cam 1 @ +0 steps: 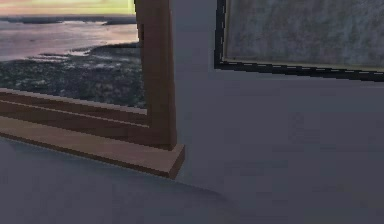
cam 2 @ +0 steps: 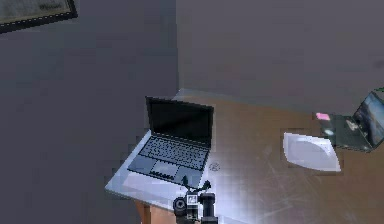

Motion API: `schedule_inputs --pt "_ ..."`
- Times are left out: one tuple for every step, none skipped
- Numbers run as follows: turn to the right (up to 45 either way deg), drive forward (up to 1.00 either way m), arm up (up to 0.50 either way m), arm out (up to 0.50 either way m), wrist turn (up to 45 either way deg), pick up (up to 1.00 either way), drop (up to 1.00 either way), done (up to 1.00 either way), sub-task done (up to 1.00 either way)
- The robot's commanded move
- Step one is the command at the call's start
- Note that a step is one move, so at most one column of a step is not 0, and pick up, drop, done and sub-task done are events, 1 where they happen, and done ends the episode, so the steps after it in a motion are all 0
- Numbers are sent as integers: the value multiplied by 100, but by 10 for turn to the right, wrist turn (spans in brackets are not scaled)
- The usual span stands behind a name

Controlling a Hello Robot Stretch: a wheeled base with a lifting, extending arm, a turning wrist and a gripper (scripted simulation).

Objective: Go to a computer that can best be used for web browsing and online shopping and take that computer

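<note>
You'll find the laptop (cam 2: 178, 140) standing open, screen dark, on the left corner of the desk (cam 2: 255, 135) in the arm side view. Your hand (cam 2: 195, 190) is just below its keyboard; you cannot tell whether it holds anything. A white plate (cam 2: 310, 151) lies well to the right.

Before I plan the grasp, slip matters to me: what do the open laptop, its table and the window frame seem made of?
Laptop: silvery-grey base, likely metal or plastic, matte; screen dark and smooth like glass.
Table: brown, probably wood; a pale glare by the laptop suggests a polished finish.
Window frame: warm brown, apparently wood, matte.
</note>
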Motion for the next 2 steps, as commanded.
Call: schedule_inputs --pt "0 0 10 0 0 0 0 0 0" --pt "0 0 0 0 0 0 0 100 0"
